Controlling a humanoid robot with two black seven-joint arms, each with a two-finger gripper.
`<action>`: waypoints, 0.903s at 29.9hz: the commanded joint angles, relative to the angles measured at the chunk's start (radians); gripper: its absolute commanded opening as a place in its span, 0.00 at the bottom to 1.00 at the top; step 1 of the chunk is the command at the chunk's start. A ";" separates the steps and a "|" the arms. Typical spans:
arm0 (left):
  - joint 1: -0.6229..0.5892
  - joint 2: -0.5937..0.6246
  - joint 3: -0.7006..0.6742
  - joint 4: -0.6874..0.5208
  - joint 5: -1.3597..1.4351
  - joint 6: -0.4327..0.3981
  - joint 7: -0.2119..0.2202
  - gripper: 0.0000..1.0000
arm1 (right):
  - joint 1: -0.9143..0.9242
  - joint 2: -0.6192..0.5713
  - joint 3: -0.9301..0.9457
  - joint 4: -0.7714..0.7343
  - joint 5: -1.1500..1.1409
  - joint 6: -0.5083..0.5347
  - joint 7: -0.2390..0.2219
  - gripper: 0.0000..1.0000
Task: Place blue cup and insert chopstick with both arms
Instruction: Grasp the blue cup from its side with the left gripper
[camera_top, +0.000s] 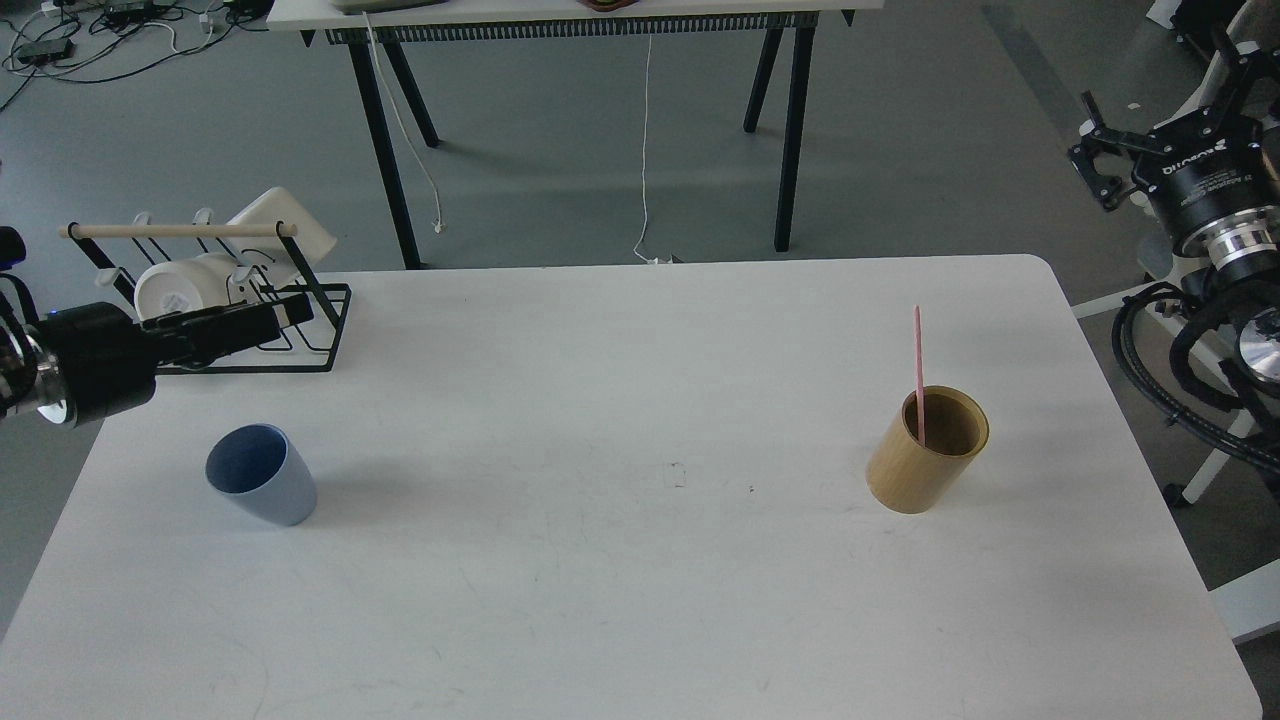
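Note:
The blue cup (262, 487) stands upright on the left of the white table (640, 600), and nothing is holding it. The pink chopstick (918, 370) stands upright in the tan wooden holder (928, 452) on the right of the table. My left gripper (285, 315) comes in from the left edge and points right. It is in front of the dish rack, above and behind the cup. It is seen edge-on, so its fingers cannot be told apart. My right gripper (1160, 115) is open and empty, off the table beyond its far right corner.
A black wire dish rack (300, 350) with a white mug (185, 285) and a wooden bar stands at the table's back left corner. A second table on black legs (790, 130) stands behind. Cables hang by my right arm.

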 joint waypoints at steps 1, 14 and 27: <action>0.022 -0.007 0.053 0.076 0.176 0.103 -0.026 0.82 | -0.001 -0.015 0.000 -0.001 0.000 0.000 0.000 0.99; 0.027 -0.110 0.223 0.310 0.308 0.254 -0.079 0.57 | -0.001 -0.018 0.020 -0.001 0.000 0.000 0.009 0.99; 0.024 -0.142 0.272 0.346 0.311 0.240 -0.146 0.05 | -0.003 -0.020 0.023 -0.012 0.000 0.000 0.018 0.99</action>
